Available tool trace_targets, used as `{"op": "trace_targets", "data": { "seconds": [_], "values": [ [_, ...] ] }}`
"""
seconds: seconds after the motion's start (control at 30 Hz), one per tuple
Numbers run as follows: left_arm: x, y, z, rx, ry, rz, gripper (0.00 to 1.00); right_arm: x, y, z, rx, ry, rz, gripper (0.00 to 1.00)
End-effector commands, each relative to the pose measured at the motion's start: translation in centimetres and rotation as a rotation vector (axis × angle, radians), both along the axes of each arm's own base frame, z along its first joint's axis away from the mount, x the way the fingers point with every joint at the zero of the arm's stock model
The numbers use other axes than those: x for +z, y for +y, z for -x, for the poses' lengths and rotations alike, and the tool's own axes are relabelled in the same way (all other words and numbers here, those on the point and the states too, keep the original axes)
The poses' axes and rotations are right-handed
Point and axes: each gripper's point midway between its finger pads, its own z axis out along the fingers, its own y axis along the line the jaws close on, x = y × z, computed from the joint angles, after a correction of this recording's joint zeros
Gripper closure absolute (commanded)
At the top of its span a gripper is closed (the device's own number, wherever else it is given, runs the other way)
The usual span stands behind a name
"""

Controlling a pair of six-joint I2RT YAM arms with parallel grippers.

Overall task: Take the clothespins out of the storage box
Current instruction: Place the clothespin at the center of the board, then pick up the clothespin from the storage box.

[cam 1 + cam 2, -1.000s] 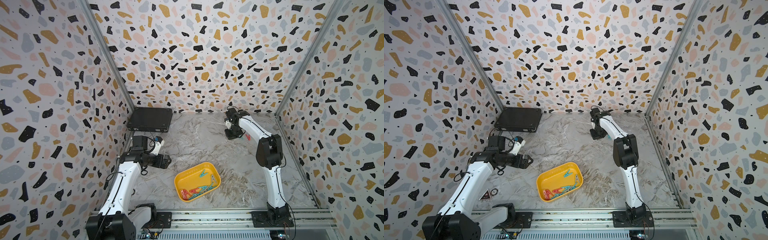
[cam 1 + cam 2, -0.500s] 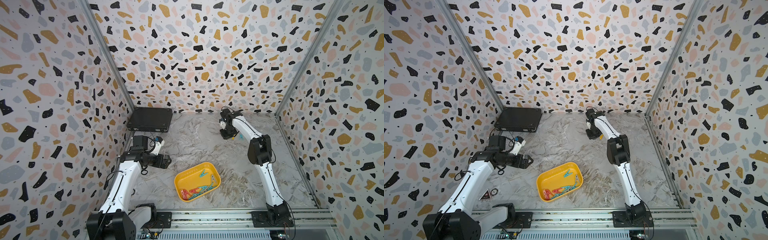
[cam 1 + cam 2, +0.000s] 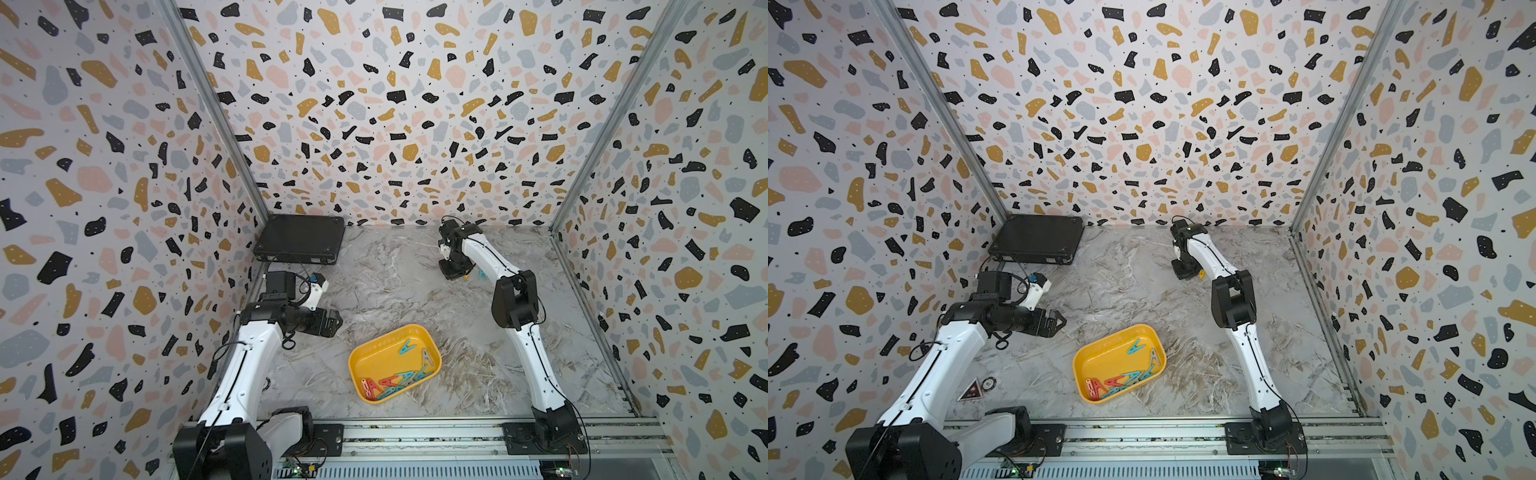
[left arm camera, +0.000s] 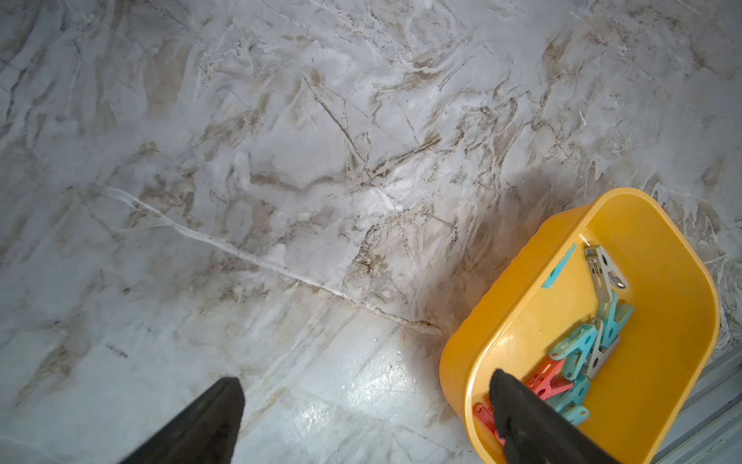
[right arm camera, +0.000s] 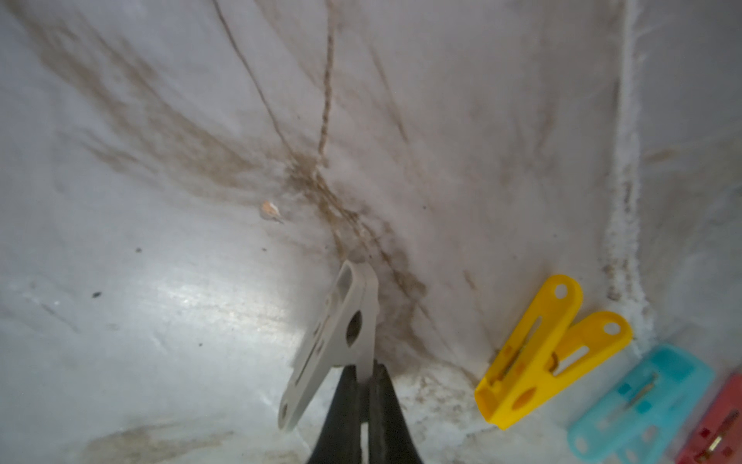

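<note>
Three clothespins, the yellow clothespin, a teal clothespin and a red clothespin, lay side by side on the table at its far side, well apart from the storage box. The right gripper was closed on the grey clothespin, pinching one leg, low over the table just beside the yellow one. Whether the pin touched the surface could not be told. Several clothespins lay in the box, heaped toward its near wall. The left gripper stood fully open and empty, above the table beside the box.

Judgement: the step in hand was the set-down of the grey pin. The next move called for opening the jaws, lifting clear without disturbing the neighbouring pins, then going to the box for another.
</note>
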Motion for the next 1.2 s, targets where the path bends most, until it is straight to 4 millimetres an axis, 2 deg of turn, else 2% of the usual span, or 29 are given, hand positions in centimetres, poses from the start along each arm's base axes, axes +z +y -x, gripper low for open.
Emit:
{"op": "trace_targets", "data": {
  "seconds": [0.0,0.2,0.57,0.73,0.8,0.93,0.97,1.03,1.17],
  "values": [
    [0.0,0.1,-0.1,-0.005,-0.003,0.0,0.0,0.4,0.0,0.6,-0.023,0.024,-0.009,0.88],
    [0.0,0.1,-0.1,-0.007,-0.003,0.001,0.0,2.8,0.3,1.0,-0.016,-0.006,-0.023,0.78],
    [0.0,0.0,0.0,-0.008,-0.004,0.004,0.0,8.1,0.7,1.9,0.004,-0.079,-0.058,0.72],
    [0.1,0.0,0.0,-0.007,-0.007,0.001,0.0,11.7,0.9,3.3,0.019,-0.116,-0.086,0.71],
    [0.1,0.1,0.0,-0.007,-0.007,0.001,0.0,13.3,1.3,4.6,0.036,-0.126,-0.111,0.71],
    [0.1,-0.1,0.1,-0.013,-0.005,0.007,0.0,15.5,2.8,8.6,0.121,-0.138,-0.146,0.72],
    [0.1,-0.1,0.1,-0.014,-0.004,0.009,0.0,16.4,3.5,10.0,0.156,-0.156,-0.173,0.71],
    [0.1,-0.2,0.1,-0.016,-0.004,0.01,0.0,16.9,4.6,13.0,0.22,-0.156,-0.217,0.71],
    [0.1,-0.2,0.1,-0.017,-0.004,0.012,0.0,17.0,6.3,19.4,0.364,-0.145,-0.273,0.71]
  ]
}}
